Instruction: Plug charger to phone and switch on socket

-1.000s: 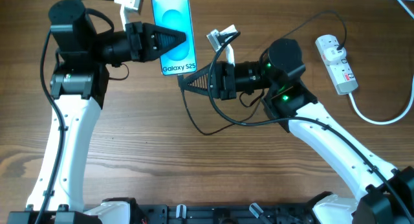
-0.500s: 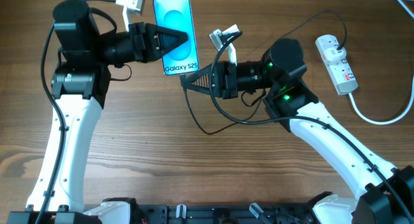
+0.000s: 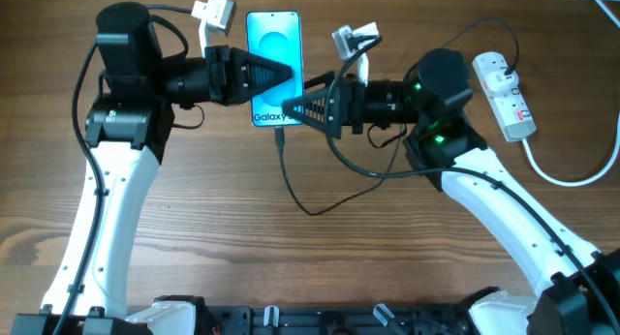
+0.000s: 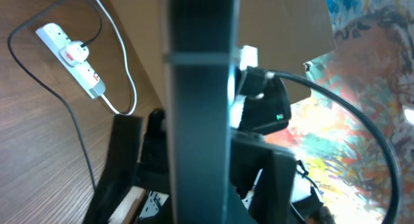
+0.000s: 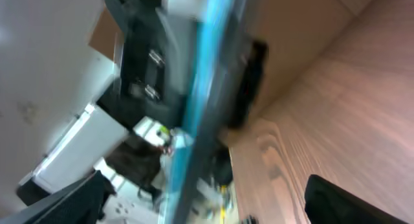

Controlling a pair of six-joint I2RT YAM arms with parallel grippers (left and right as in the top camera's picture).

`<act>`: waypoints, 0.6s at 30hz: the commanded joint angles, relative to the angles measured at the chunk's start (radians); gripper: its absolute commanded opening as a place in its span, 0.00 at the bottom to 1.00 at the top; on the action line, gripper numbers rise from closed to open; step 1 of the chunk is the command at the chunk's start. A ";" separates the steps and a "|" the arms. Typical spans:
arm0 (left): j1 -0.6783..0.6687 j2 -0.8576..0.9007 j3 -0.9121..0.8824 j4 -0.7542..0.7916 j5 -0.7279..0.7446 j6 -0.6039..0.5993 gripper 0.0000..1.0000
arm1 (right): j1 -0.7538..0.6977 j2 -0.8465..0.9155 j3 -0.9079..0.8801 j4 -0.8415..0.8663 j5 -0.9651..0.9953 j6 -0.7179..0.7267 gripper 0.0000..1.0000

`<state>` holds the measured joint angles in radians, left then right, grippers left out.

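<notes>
1. Apparently the plugging step is at its end. The charger point(image 3: 292, 187) runs as a thin black cable up the middle of the overhead frame, and its tip meets the bottom edge of the phone point(image 3: 274, 46). Whether the connector is fully seated is too small to tell.
2. The phone sits at upper centre of the frame, screen up, lifted off the table point(image 3: 194, 248). The left gripper point(image 3: 278, 76) is clamped across it from the left.
3. The right gripper point(image 3: 291, 109) sits just right of the phone's lower edge. In the right wrist view its fingers point(image 5: 352, 198) stand wide apart at the bottom corners, gripping nothing, with the phone's bright edge running between them.
4. The socket point(image 3: 507, 101) lies at the upper right, well apart from both grippers. The charger's white plug head point(image 3: 501, 79) is already in it.
5. By my reading, what remains is gripping the connector again to push it home, then switching on the socket.
6. That calls for the right arm to back away from the phone without snagging the cable. It should then swing to the upper right and press the small switch beside the plug head with one fingertip.
7. The left gripper should keep the phone steady so the connector does not pull out.
</notes>
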<state>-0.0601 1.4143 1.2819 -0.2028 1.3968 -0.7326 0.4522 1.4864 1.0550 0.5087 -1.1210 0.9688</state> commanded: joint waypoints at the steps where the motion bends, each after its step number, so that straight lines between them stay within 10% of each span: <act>1: 0.000 -0.021 -0.001 0.004 0.033 0.049 0.04 | 0.004 -0.003 0.016 -0.132 -0.095 -0.217 1.00; 6: 0.000 -0.021 -0.001 0.003 -0.002 0.049 0.04 | 0.005 -0.003 0.016 -0.287 -0.240 -0.322 0.97; 18: 0.000 -0.021 -0.001 0.003 -0.004 0.049 0.04 | 0.060 -0.003 0.016 -0.231 -0.102 -0.182 0.37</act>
<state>-0.0601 1.4143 1.2816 -0.2031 1.3838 -0.7074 0.5102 1.4864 1.0615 0.2306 -1.2922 0.7105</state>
